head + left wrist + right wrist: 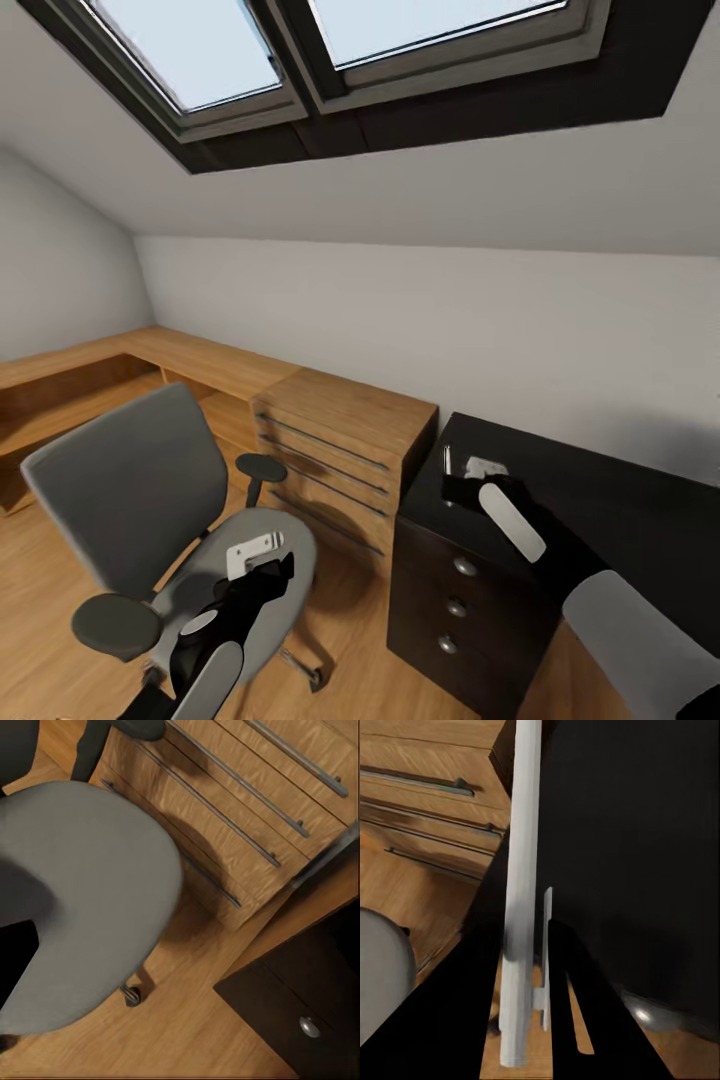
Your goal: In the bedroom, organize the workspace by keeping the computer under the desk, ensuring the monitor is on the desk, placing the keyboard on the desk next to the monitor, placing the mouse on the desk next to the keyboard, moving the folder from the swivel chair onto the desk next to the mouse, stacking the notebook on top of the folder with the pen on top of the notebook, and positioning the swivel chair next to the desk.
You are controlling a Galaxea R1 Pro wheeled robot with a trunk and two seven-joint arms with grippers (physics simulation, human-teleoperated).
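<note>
Right gripper over desk corner, clasping a thin pale pen
Held upright, seemingly for placing; left gripper hovers above swivel chair seat, finger state indeterminate

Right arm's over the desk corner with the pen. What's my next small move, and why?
Probably keep the right gripper closed and swing it right along the desk. The pen looks held between its fingers, and the desk corner below is bare black top, not the notebook the pen belongs on.
</note>
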